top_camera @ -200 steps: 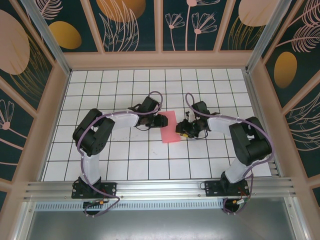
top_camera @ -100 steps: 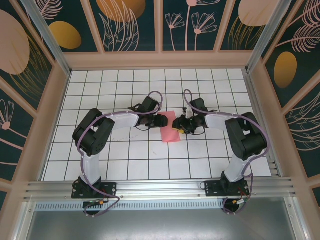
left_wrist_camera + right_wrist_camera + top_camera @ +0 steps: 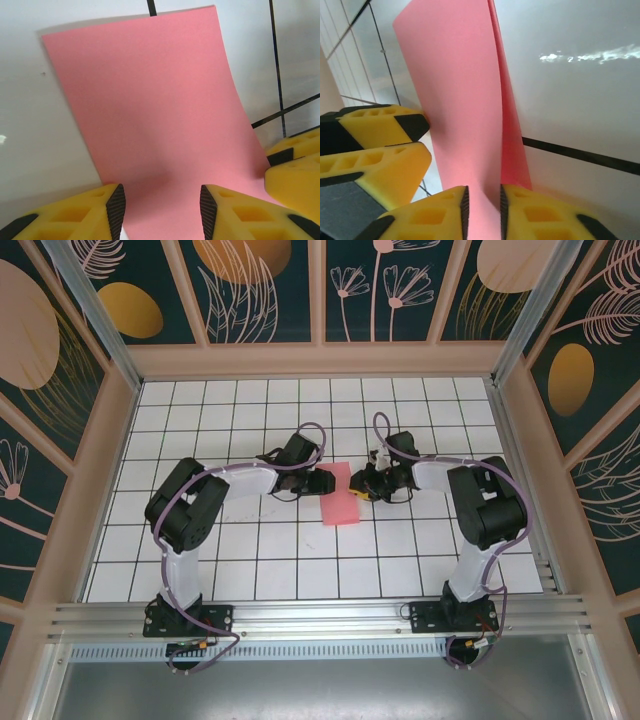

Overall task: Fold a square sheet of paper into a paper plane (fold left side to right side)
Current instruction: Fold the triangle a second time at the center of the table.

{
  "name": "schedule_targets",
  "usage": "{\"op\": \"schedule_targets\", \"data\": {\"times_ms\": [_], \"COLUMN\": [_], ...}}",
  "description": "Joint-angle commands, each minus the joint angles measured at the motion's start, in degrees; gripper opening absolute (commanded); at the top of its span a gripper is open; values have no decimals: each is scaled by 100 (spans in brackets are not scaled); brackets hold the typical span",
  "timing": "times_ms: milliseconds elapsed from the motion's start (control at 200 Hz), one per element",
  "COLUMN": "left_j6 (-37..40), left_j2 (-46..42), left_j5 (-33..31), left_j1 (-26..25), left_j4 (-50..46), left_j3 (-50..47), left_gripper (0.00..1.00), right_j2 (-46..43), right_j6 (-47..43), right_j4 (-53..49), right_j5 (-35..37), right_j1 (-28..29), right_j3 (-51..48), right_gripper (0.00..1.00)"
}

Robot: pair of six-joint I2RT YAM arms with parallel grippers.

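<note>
Right end effector now in at paper edge, jaws narrowed, grip unclear; left end effector half-wide; L-to-R fold underway.

The top external camera sits high above and behind the arm bases, looking down and forward over the whole gridded table from far off. Each wrist camera rides just behind its own fingers, low and very close to the tabletop, with the left gripper and the right gripper at the bottom edge of their views. The wrist cameras face each other across the square sheet of paper, which all three views share, and each catches the opposite gripper's yellow fingers at one side.
</note>
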Motion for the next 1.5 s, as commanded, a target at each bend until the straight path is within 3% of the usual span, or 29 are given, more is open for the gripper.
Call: {"op": "schedule_targets", "data": {"times_ms": [0,80,245,470,585,766,1056,1206,1386,1496], "left_j6": [204,259,584,832,717,634,678,723,835,861], "left_j2": [-362,-722,-1786,-2540,-2332,-1740,-826,-581,-406,-445], "left_j5": [-353,-450,-620,-1055,-1346,-1928,-2843,-2967,-3514,-3531], "left_j1": [-4,-8,-99,-1156,-1674,-2055,-2423,-2485,-2606,-2626], "left_j4": [-261,-130,-41,-282,-347,-538,-1091,-1131,-1350,-1354], "left_j3": [-142,-273,-690,-981,-977,-696,-52,205,448,447], "left_gripper": [48,51,55,58,60,62,67,68,64,57], "right_j2": [71,91,41,-88,-110,-127,-106,-82,-68,-48], "right_j6": [102,79,186,230,219,210,210,210,194,159], "right_j4": [232,104,-17,-283,-366,-441,-458,-433,-450,-480], "right_j5": [-427,-354,-419,-433,-378,-322,-274,-278,-263,-232], "right_j1": [-8,-20,-8,16,31,80,147,168,173,172], "right_j3": [110,152,179,229,230,250,263,248,258,265], "right_gripper": [19,10,6,5,5,5,5,5,5,5]}}
